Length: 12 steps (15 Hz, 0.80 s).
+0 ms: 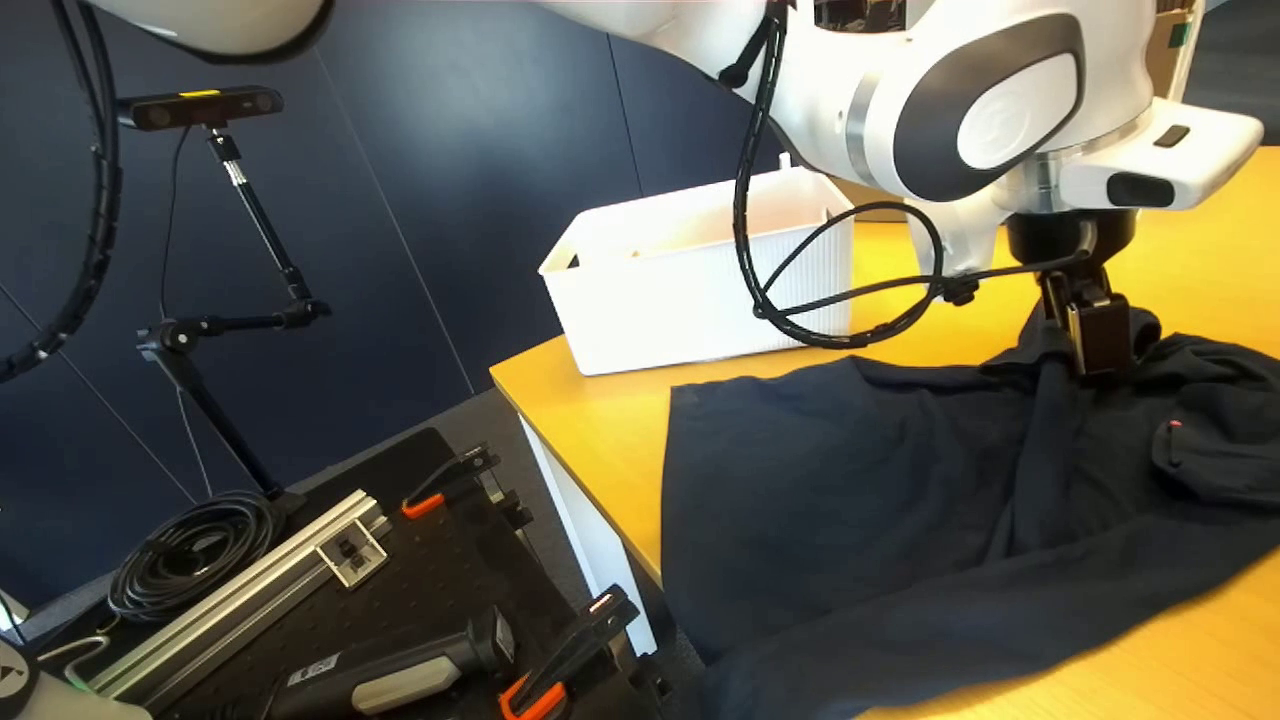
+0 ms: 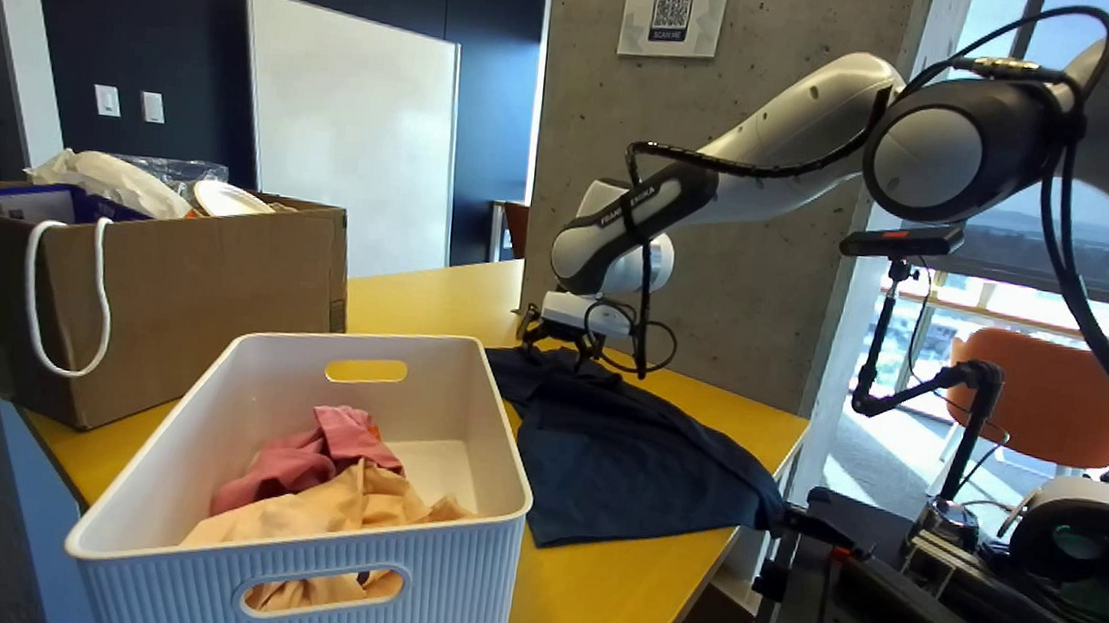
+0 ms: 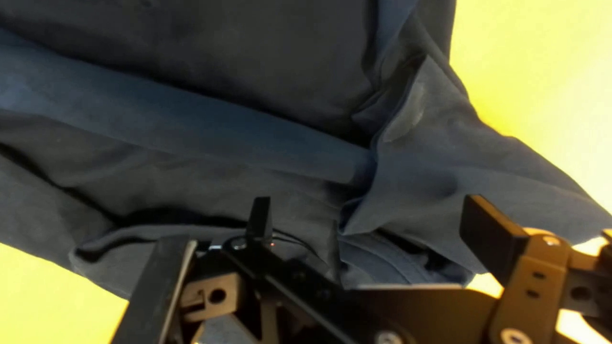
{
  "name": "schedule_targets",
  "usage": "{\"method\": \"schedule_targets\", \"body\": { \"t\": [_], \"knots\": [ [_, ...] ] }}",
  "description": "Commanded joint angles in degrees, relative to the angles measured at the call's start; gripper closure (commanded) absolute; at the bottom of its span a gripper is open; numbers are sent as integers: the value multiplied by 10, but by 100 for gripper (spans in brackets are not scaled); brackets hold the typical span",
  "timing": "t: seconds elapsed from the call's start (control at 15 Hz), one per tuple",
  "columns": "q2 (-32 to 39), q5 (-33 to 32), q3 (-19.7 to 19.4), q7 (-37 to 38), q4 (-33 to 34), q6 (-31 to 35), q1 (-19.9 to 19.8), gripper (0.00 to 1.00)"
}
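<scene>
Gripper (image 3: 368, 217): fingers spread wide, nothing clamped | dark garment (image 3: 267, 143): directly below, on table (image 3: 535, 62) | handling: probably light, soft, limp | best hold: raised flap (image 3: 430, 153) between fingertips

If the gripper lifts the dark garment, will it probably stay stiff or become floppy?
Probably floppy: the dark garment lies in soft folds and creases. Lifted at one spot, it would likely sag and trail, since it spreads widely over the table.
</scene>
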Motion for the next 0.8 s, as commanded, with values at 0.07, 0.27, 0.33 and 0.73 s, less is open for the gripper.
{"method": "schedule_targets", "body": {
  "t": [0.07,0.27,0.33,0.73],
  "knots": [
    [38,-8,-3,19,65,-8,6,15],
    [43,-8,-3,18,74,-4,6,42],
    [45,-7,-2,17,76,-3,4,51],
    [60,-4,3,15,78,-1,0,95]
  ]
}}
